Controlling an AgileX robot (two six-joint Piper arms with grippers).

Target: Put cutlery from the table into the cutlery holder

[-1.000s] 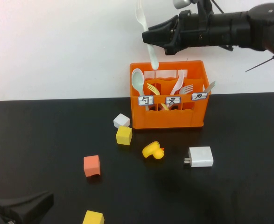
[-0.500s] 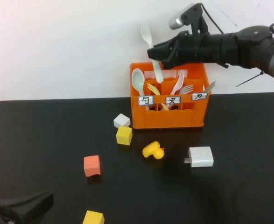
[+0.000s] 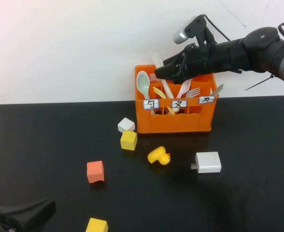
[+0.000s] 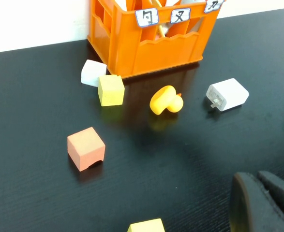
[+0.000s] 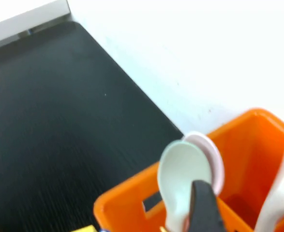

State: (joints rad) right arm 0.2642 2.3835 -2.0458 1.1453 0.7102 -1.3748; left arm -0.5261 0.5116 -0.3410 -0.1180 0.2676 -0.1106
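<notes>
The orange cutlery holder (image 3: 175, 123) stands at the back of the black table (image 3: 258, 145). The creamy white fork (image 3: 161, 77) leans in its middle compartment, top end sticking out above the rim. The pale pink fork (image 3: 184, 88) stands beside it. My right gripper (image 3: 165, 72) hovers just over the holder, right next to the white fork, open. In the right wrist view one of its fingers (image 5: 204, 208) is in front of the pale green spoon (image 5: 183, 169), apart from a pale handle (image 5: 277, 193). My left gripper (image 4: 260, 205) is shut and empty, high at the near left (image 3: 21, 215).
The holder also has a small yellow fork (image 3: 158, 92) and a knife (image 3: 216, 89). In front of it lie a white cube (image 3: 126, 125), yellow cube (image 3: 128, 140), yellow duck (image 3: 159, 156), white charger (image 3: 208, 162), orange cube (image 3: 95, 172) and another yellow cube (image 3: 97, 225).
My right gripper came down toward the holder. The white fork, held high above the crate before, has dropped into the middle compartment. The left arm has not moved.
</notes>
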